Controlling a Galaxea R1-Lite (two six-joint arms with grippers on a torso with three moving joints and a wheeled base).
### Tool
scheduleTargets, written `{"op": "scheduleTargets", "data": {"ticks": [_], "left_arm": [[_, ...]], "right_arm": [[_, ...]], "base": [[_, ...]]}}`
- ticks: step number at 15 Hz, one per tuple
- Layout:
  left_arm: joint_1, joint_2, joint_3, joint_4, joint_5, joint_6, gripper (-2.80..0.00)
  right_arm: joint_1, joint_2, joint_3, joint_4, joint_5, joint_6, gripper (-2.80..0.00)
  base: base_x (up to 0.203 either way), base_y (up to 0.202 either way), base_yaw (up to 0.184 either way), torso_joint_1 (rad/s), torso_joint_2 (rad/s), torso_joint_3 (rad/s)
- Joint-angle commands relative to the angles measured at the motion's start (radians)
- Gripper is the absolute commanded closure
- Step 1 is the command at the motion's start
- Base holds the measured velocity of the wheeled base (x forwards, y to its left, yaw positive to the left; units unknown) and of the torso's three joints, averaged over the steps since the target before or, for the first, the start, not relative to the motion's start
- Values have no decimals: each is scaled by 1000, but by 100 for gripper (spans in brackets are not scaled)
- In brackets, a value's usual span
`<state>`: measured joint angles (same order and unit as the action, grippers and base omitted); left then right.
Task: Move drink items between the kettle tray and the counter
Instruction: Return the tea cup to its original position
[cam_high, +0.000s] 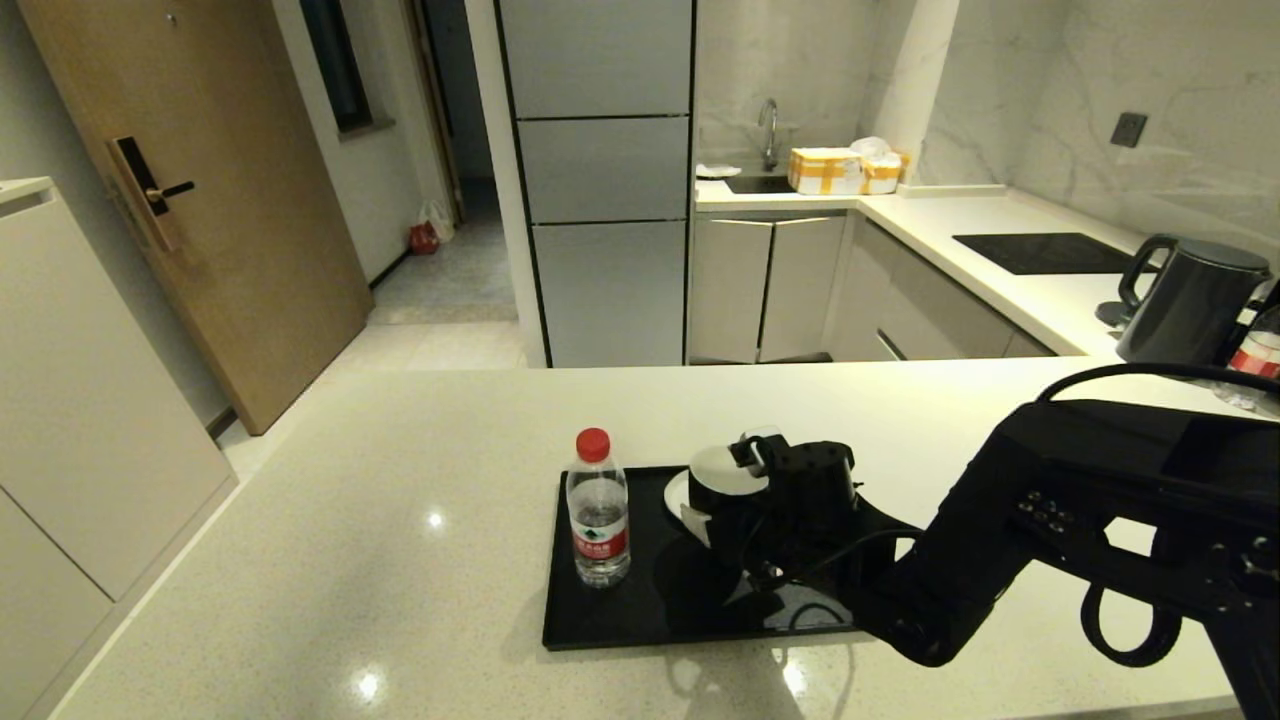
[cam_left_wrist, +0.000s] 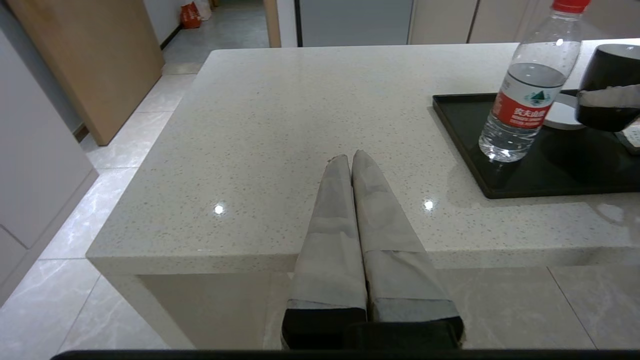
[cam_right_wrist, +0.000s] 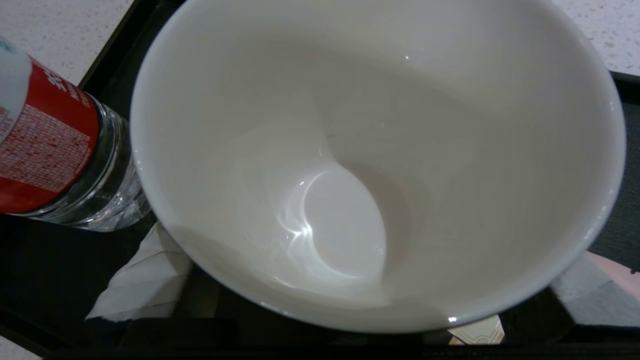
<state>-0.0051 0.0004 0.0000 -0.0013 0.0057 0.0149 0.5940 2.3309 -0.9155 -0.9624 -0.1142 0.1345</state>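
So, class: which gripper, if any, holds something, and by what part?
The right gripper holds the black cup by its side wall, above the tray. The left gripper is shut on nothing.

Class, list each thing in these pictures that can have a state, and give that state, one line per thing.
Cup: empty, held above the tray.
Right gripper: shut on the cup.
Left gripper: fingers shut, holding nothing, near the counter's edge.
Water bottle: upright on the tray, red cap on, partly full.
Tray: flat on the counter.
Kettle: lid shut, upright.
Wooden door: open.
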Motion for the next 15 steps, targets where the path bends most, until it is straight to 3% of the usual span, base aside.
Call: {"op": "scheduleTargets", "data": {"ticks": [1, 15], "left_arm": [[1, -2, 2, 0, 0, -1, 0], [1, -2, 2, 0, 0, 0, 0]], "right_arm": [[9, 6, -6, -6, -1, 1, 0], [3, 93, -172, 70, -30, -4, 0]], "base": [[0, 0, 0, 0, 0, 0], [0, 0, 0, 0, 0, 0]]}}
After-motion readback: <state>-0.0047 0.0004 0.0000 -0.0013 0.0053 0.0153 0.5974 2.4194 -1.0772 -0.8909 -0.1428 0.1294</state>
